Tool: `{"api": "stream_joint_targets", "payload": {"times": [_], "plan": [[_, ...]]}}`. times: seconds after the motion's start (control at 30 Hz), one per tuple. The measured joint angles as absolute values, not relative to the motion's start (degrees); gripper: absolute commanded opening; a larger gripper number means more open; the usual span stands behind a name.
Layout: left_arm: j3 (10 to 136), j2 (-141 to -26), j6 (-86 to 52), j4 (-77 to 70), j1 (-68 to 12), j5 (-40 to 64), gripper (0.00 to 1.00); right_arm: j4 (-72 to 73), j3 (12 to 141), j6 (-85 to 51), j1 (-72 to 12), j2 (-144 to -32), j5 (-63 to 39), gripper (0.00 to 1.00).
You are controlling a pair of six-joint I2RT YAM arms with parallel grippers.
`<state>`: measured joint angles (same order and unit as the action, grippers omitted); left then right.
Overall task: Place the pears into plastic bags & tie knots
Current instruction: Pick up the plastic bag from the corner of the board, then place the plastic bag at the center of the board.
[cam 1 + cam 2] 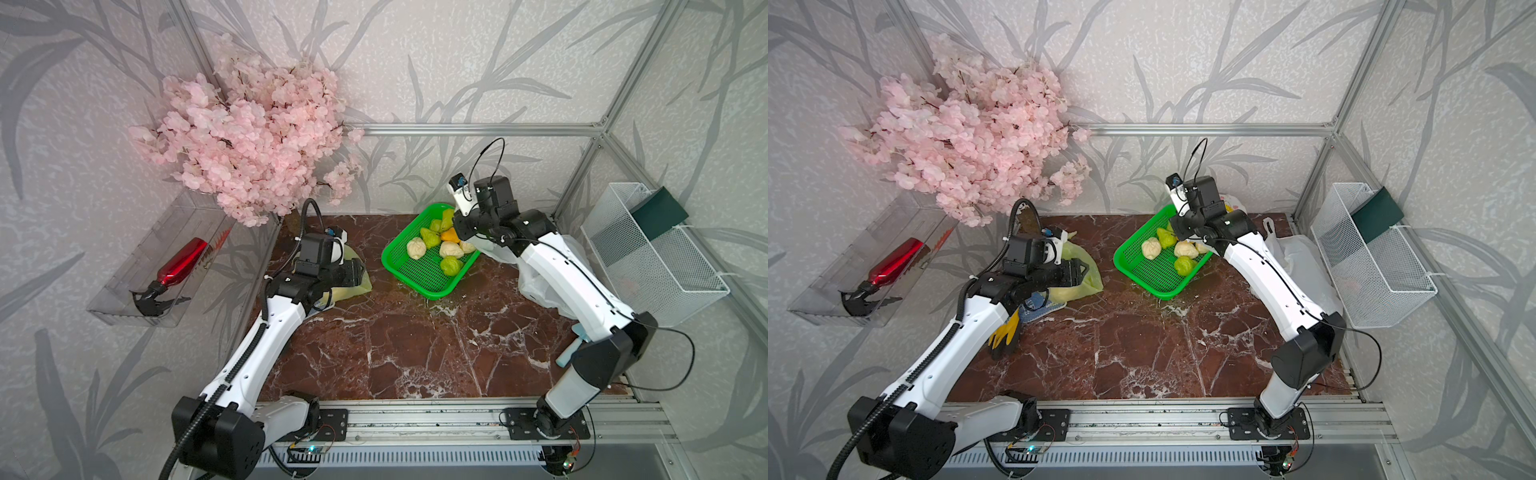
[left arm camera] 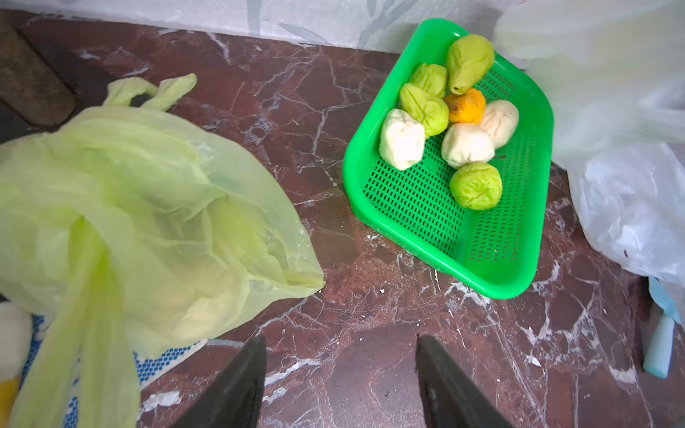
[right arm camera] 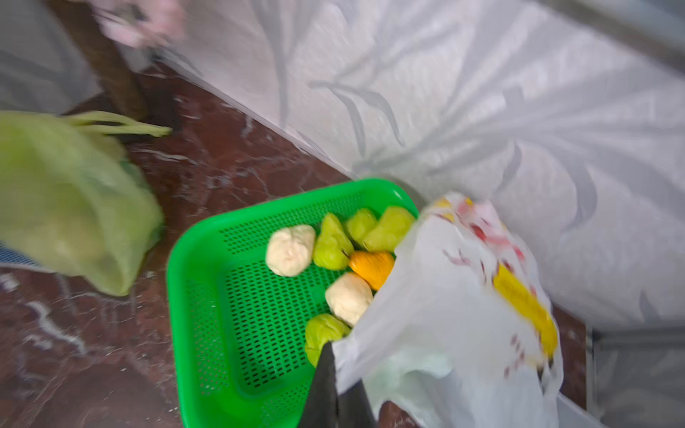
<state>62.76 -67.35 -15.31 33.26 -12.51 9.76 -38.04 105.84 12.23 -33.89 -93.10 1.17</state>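
Observation:
Several pears (image 2: pixel 476 185), green, cream-white and one orange (image 2: pixel 465 105), lie in the far half of a green perforated basket (image 2: pixel 419 207). My right gripper (image 3: pixel 335 355) is shut on the edge of a white printed plastic bag (image 3: pixel 444 296), held at the basket's right side, over some of the pears. In both top views that bag (image 1: pixel 536 286) trails under the right arm. A yellow-green plastic bag (image 2: pixel 148 207) lies left of the basket, pale rounded shapes showing through it and its handles loose. My left gripper (image 2: pixel 341 337) is open beside it, over bare table. No knots show.
A pink blossom branch (image 1: pixel 249 137) overhangs the far left corner. There is a clear wall tray with a red spray bottle (image 1: pixel 183 262) on the left and a white wire basket (image 1: pixel 656 257) on the right. A yellow glove (image 1: pixel 1005 336) and a blue-dotted cloth (image 1: pixel 1038 307) lie under the left arm.

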Motion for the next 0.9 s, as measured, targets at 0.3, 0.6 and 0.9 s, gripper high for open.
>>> {"api": "stream_joint_targets", "payload": {"times": [0.3, 0.6, 0.9], "plan": [[64.88, -61.87, -19.51, 36.58, -1.89, 0.14, 0.63, -36.80, 82.52, 22.00, -51.46, -78.98, -19.62, 0.00], [67.83, -61.60, -19.14, 35.40, -3.09, 8.27, 0.64, -38.74, 60.14, 11.97, -50.78, -64.01, -16.43, 0.80], [66.00, -62.02, -19.14, 33.56, -9.98, 14.09, 0.65, -40.03, 70.96, 9.80, -42.24, -65.43, -12.60, 0.94]]}}
